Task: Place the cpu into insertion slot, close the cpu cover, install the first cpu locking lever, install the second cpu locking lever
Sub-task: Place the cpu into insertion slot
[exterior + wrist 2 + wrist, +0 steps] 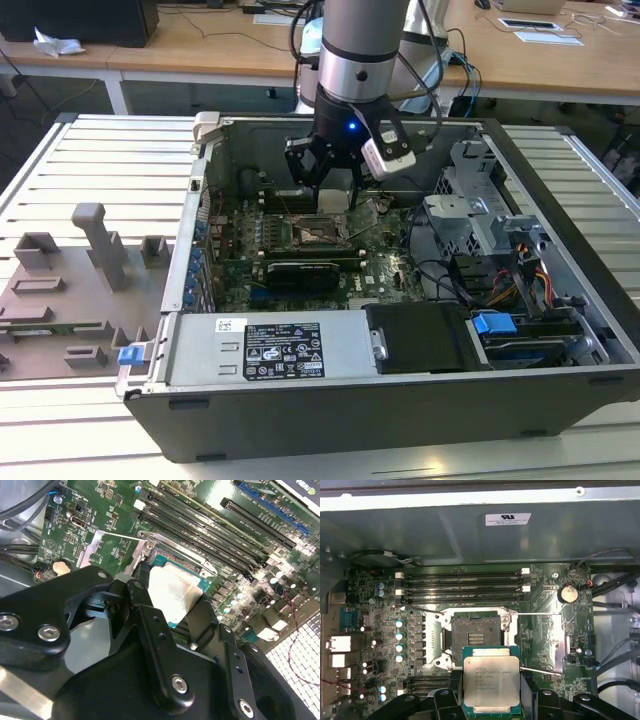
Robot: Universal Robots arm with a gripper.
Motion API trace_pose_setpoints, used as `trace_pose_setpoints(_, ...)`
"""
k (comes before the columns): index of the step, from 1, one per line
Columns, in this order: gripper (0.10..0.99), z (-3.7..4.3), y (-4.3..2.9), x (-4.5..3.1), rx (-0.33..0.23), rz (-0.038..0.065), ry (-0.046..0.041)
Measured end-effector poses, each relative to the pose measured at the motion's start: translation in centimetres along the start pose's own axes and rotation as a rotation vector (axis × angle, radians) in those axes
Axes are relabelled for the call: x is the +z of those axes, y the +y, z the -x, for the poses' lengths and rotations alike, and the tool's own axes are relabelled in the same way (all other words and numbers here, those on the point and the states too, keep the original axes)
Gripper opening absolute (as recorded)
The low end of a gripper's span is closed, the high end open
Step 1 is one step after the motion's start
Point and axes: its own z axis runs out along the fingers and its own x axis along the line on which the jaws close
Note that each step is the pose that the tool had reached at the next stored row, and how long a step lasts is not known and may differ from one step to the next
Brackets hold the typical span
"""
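The black hand (328, 188) reaches into the open computer case (400, 425). The cpu cover (91, 547) lies swung aside, baring the insertion slot (476, 637). The hand pinches the cpu (491, 682) by opposite edges, level, at that recess's edge, apparently for a flat drop.

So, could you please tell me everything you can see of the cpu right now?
The cpu is a flat square chip with a silver-grey metal lid bearing faint print and a thin green rim. The black tool grips it on two opposite edges. It hangs close to the empty insertion slot, not yet seated in it.
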Motion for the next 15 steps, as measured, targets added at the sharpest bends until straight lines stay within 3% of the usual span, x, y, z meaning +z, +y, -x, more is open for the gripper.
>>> trace_pose_setpoints(15,0.541,0.04,-0.02,2.2,0.0,-0.001,0.0001)
